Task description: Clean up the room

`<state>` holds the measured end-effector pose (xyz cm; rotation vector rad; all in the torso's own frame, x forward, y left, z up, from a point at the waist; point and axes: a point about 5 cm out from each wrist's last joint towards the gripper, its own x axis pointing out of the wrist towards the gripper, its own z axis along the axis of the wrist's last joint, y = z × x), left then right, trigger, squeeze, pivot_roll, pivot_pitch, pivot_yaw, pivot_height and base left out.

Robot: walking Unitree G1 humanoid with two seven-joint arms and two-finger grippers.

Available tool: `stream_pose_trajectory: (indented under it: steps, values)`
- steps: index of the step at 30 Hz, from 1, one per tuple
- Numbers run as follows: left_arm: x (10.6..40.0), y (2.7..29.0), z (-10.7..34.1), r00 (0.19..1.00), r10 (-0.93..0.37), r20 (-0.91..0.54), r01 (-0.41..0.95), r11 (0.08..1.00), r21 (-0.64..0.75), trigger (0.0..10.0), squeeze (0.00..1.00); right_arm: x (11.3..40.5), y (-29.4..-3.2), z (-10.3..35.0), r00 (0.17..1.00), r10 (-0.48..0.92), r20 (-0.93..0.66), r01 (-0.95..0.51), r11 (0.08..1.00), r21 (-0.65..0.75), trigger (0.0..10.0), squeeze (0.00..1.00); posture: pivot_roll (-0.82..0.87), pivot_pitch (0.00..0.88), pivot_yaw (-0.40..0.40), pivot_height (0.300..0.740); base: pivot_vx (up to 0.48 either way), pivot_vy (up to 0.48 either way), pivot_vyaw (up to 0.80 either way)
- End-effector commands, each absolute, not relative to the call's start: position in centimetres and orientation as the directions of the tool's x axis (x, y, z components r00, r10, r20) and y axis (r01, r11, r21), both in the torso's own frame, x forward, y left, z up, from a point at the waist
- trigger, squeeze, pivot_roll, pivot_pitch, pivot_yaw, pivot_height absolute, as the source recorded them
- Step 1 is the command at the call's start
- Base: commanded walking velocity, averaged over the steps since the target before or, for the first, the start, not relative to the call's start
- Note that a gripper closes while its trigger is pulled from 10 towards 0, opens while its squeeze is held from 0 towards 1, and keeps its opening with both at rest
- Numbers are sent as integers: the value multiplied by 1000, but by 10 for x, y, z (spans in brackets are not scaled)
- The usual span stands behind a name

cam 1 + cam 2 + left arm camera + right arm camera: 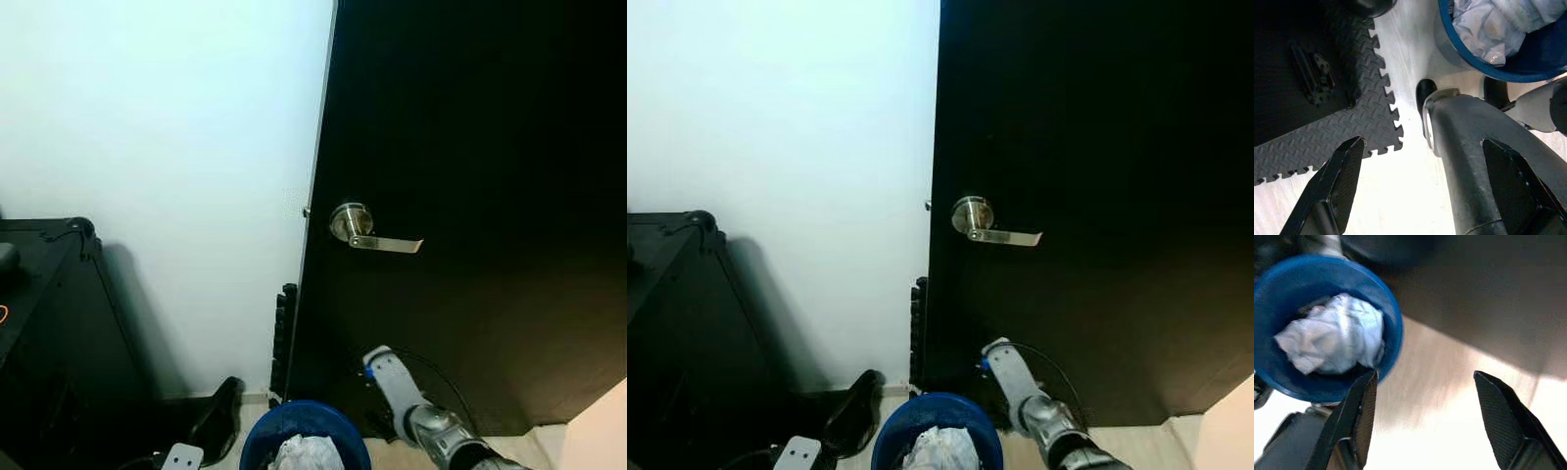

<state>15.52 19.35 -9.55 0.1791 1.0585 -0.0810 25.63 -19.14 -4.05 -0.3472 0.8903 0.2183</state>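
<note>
Dark door (pixel 470 196) with lever handle (pixel 372 233) across the right, white wall (pixel 167 147) upper left, black case (pixel 49 333) lower left. Blue bin (pixel 294 431) of crumpled white paper (pixel 1334 340) at bottom centre, bare floor beside. Right gripper (pixel 1425 426) spread wide, empty, over floor beside bin; left gripper (pixel 1425 186) equally spread, empty, above foam mat (pixel 1366 112) edge.

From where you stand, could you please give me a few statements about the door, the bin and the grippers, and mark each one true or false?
1. The dark door has a silver lever handle. True.
2. The blue bin is empty. False: crumpled white paper lies in it.
3. The right gripper is open and holds nothing. True.
4. The left gripper is shut on paper. False: its fingers are apart above the floor.
5. A grey interlocking foam mat lies on the floor. True.
</note>
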Motion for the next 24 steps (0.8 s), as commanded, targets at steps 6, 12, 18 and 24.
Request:
stream_pose_trajectory:
  steps: [6,12,18,24]
  values:
    - [149,189,-99,453,14,-891,198,973,116,10000,0,200,-218,-72,466,-70,-882,-232,952,-198,10000,0,59,0,-89,740,0,0,0]
    - [146,189,-100,441,18,-897,247,959,141,10000,0,133,-225,-99,285,-107,-953,-265,946,-185,10000,0,58,0,-80,740,-321,0,0]
    - [145,190,-100,437,18,-899,254,957,143,10000,0,126,-223,-102,265,-106,-958,-245,954,-173,10000,0,56,0,-77,740,-433,0,0]
    - [144,191,-101,433,21,-901,267,952,150,10000,0,134,-207,-103,283,-89,-955,-256,952,-165,10000,0,57,0,-77,740,-432,0,0]
